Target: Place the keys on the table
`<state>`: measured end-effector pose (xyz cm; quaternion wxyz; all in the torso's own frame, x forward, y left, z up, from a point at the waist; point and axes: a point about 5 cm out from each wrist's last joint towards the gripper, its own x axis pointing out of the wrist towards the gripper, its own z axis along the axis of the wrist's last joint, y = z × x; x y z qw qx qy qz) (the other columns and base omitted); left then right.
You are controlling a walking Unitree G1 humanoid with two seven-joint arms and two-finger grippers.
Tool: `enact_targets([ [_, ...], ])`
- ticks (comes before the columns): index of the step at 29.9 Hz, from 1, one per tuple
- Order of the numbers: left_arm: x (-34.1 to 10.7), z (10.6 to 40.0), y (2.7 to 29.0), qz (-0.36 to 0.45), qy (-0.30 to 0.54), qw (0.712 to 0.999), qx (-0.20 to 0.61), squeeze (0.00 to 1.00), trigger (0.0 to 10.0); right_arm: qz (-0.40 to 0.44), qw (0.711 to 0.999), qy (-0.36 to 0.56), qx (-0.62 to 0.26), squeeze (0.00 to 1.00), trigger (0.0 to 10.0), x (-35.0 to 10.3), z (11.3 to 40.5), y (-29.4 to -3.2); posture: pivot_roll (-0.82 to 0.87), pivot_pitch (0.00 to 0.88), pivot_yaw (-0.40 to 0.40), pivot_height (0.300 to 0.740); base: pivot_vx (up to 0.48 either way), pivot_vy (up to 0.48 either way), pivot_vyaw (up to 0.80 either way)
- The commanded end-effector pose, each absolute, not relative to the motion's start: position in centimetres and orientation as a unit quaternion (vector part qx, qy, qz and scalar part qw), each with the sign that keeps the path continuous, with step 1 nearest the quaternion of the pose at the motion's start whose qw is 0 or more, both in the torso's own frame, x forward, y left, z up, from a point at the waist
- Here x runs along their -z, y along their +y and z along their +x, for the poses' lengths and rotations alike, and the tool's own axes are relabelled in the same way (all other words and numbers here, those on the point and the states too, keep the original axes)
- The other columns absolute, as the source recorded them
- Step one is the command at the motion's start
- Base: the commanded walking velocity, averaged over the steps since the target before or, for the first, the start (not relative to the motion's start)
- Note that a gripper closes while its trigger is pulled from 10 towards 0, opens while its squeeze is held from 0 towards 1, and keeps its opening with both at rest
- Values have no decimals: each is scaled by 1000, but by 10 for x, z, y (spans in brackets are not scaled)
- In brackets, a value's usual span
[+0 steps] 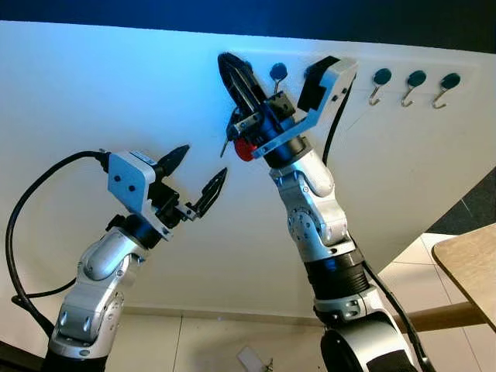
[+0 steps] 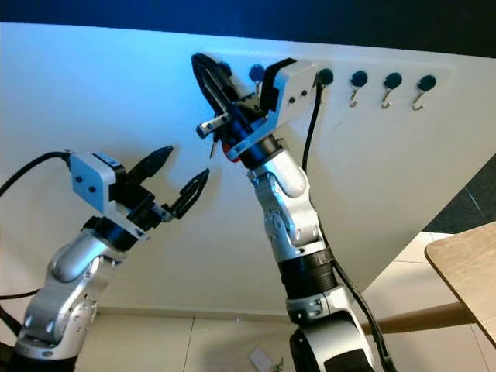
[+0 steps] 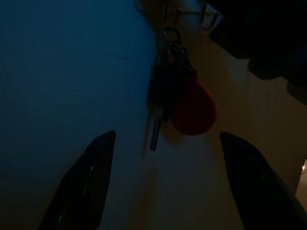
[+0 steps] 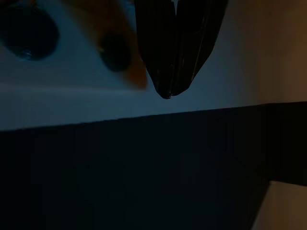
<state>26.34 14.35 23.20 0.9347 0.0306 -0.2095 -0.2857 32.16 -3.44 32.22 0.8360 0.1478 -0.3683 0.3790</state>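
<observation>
A bunch of keys point(image 1: 230, 142) with a round red fob point(image 1: 245, 149) hangs against the white wall point(image 1: 116, 93), close under my right arm's wrist. In the left wrist view the keys point(image 3: 160, 96) and fob point(image 3: 194, 111) dangle from a chain, straight ahead between the two fingers point(image 3: 86, 182). My left gripper point(image 1: 204, 160) is open, below and left of the keys and apart from them. My right gripper point(image 1: 226, 62) is raised above the keys with its fingers point(image 4: 172, 52) pressed together on nothing, pointing up along the wall. The hook that holds the chain is hidden.
A row of dark knobs with metal hooks point(image 1: 416, 82) runs along the wall to the right. A wooden table corner point(image 1: 471, 267) stands low at the right, with a wooden rail point(image 1: 442, 316) beneath. A small pale object point(image 1: 252, 360) lies on the tiled floor.
</observation>
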Motion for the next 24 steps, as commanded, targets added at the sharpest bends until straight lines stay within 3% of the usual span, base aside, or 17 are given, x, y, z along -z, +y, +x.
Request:
enact_targets([
  [1,-230,262,144,31,-203,935,289,0,10000,161,826,-378,-385,0,2118,-333,320,-29,57,133,-49,740,0,0,0],
  [11,-231,261,145,30,-202,935,289,0,10000,143,804,-375,-439,0,2627,-333,308,-15,58,141,-48,740,0,0,0],
  [12,-231,261,145,31,-202,936,288,0,10000,141,802,-374,-444,0,3725,-329,306,-14,58,138,-47,740,0,0,0],
  [13,-230,260,146,31,-202,937,285,0,10000,136,799,-374,-451,0,7059,-322,301,-15,58,143,-49,740,0,0,0],
  [14,-230,260,146,31,-202,937,285,0,10000,136,799,-374,-451,0,7059,-322,301,-15,58,143,-49,740,0,0,0],
  [15,-229,259,148,31,-201,938,280,0,10000,132,797,-373,-455,0,10000,-310,294,-17,57,141,-49,740,0,0,0],
  [24,-225,254,156,29,-196,941,275,0,10000,104,808,-360,-454,0,10000,-277,278,-39,60,134,-42,740,0,0,0],
])
